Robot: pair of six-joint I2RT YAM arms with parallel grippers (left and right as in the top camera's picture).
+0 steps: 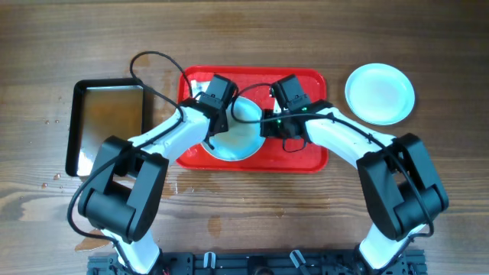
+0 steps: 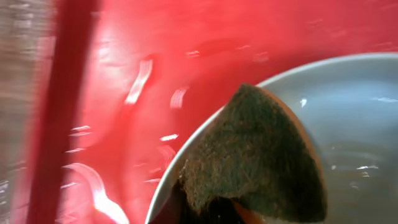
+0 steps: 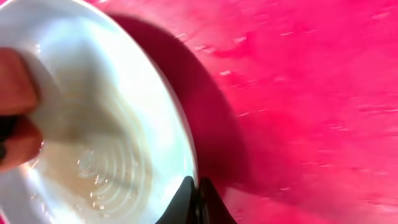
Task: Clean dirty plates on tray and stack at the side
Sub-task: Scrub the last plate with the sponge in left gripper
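A pale plate [image 1: 246, 141] lies on the red tray [image 1: 306, 156], with both grippers over it. My left gripper [image 1: 218, 128] is shut on a dark scouring sponge [image 2: 255, 149], which rests on the plate's [image 2: 360, 112] rim and inner face. The left gripper's fingers are mostly hidden under the sponge. My right gripper [image 3: 198, 202] is shut on the plate's [image 3: 112, 93] edge, one finger inside the rim and one outside. Thin brownish wet streaks [image 3: 93, 177] show on the plate's floor. A second, clean-looking plate [image 1: 380, 93] lies on the table to the right of the tray.
A dark metal pan [image 1: 107, 126] sits on the wooden table left of the tray. A black cable [image 1: 153, 65] loops above the pan. Wet spots mark the table at the lower left. A blurred orange shape [image 3: 15, 106] shows at the right wrist view's left edge.
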